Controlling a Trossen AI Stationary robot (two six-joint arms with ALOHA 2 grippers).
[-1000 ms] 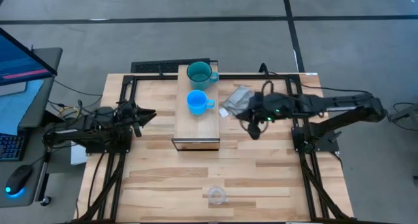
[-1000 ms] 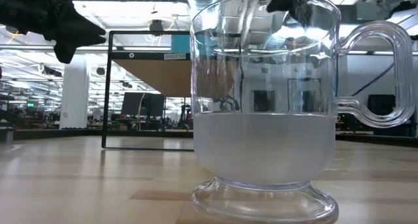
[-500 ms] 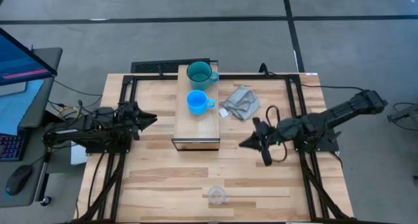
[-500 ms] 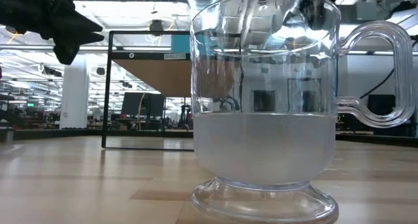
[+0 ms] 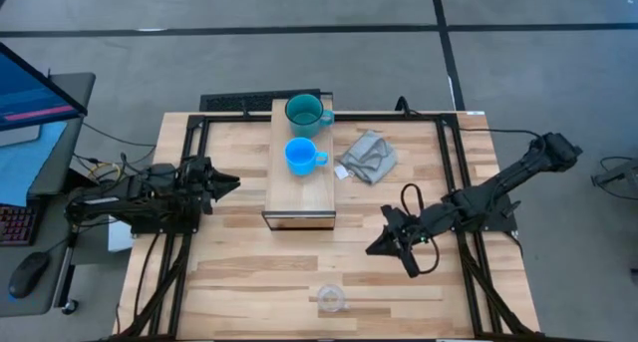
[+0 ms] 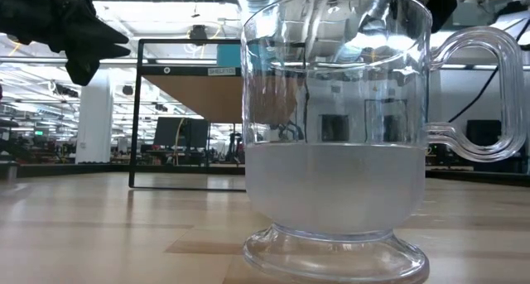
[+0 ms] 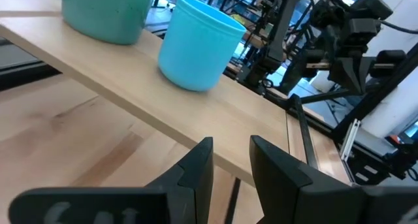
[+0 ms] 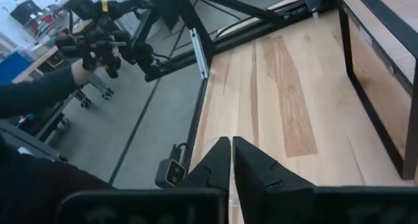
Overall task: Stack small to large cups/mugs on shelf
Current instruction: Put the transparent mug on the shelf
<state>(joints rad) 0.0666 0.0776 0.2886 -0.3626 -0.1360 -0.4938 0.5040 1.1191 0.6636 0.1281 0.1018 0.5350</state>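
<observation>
Fingers of the right gripper sit nearly together, holding nothing, well short of the clear glass cup at the table's near edge; the left gripper, narrowly parted, waits beside the shelf. Risk, I judge: unopened fingers would knock the cup over; its slick glass could slip during carrying toward the blue mug and teal mug.

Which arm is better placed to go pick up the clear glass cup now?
The right. Its gripper hangs over the table close to the glass cup at the near edge, with bare table between them. The left gripper waits beside the shelf, farther from the cup.
</observation>
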